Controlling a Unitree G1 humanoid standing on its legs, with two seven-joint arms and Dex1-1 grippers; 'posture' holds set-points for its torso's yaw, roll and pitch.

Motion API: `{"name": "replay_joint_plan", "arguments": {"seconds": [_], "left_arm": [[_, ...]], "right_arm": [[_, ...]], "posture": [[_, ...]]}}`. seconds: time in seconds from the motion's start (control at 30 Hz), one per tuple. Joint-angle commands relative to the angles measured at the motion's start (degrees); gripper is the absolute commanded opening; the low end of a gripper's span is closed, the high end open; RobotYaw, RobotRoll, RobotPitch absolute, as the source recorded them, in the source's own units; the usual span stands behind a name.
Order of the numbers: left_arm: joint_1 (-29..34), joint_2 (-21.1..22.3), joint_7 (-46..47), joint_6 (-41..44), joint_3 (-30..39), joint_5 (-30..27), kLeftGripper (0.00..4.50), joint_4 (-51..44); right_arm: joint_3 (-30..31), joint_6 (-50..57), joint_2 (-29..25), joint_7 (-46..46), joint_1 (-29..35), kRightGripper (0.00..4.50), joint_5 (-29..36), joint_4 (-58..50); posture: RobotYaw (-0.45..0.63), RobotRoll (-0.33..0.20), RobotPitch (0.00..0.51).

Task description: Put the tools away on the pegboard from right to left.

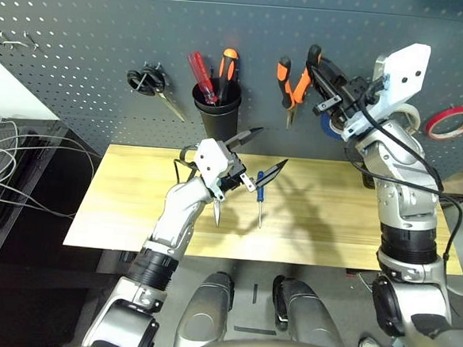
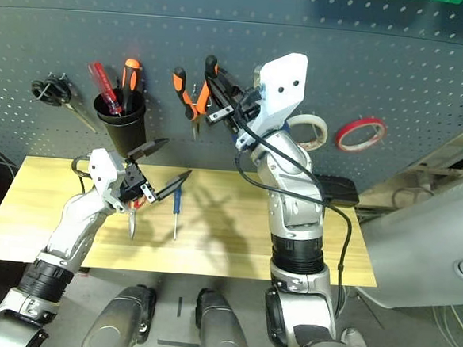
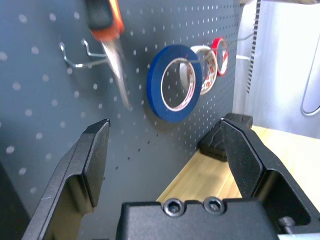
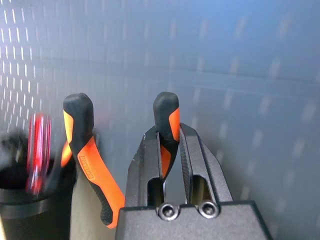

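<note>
- Up high, my right gripper (image 4: 169, 150) pinches one rubbery orange-and-black handle of the pliers (image 1: 293, 84) against the perforated grey pegboard (image 1: 89, 44).
- My left gripper (image 1: 257, 154) stands spread and empty above the pale wooden table (image 1: 126, 206).

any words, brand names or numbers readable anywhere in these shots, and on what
None can be read as text.
Pliers: a dark printed mark runs along one orange handle in the right wrist view, too blurred to read.
Blue tape ring, white tape roll: small red print shows on the inner cores, too small to read. Red tape roll: no print can be read.
Pegboard and black cup: no label or sign shows.
</note>
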Motion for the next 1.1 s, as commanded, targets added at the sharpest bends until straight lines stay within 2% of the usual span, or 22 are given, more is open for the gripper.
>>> {"name": "replay_joint_plan", "arguments": {"seconds": [0.03,0.33,0.7,0.9,1.1], "left_arm": [[0.18,-0.49,0.09,0.87,0.68,-0.91,4.50,-1.02],[-0.82,-1.21,0.47,0.82,1.62,-0.57,4.50,-1.24],[-0.77,-1.19,1.28,0.92,1.71,0.36,4.50,-0.96],[-0.07,-0.90,1.69,1.06,1.85,0.49,4.50,-1.41],[0.08,-0.84,1.86,0.97,1.92,0.63,4.50,-1.07]], "right_arm": [[-1.80,-4.97,0.80,-1.76,-2.94,0.30,-0.09,1.64],[-1.39,-13.63,1.62,-3.39,-6.55,0.30,-2.40,8.28],[0.10,-25.16,5.44,-4.96,-9.92,0.30,-5.91,22.64],[0.36,-25.14,5.78,-5.33,-9.32,0.30,-5.93,21.76],[0.18,-21.13,5.25,-6.65,-7.69,0.30,-5.53,15.92]], "posture": [[0.09,0.000,0.182],[0.09,0.000,0.182],[0.12,0.000,0.188],[0.12,0.000,0.190],[0.12,0.000,0.190]]}}
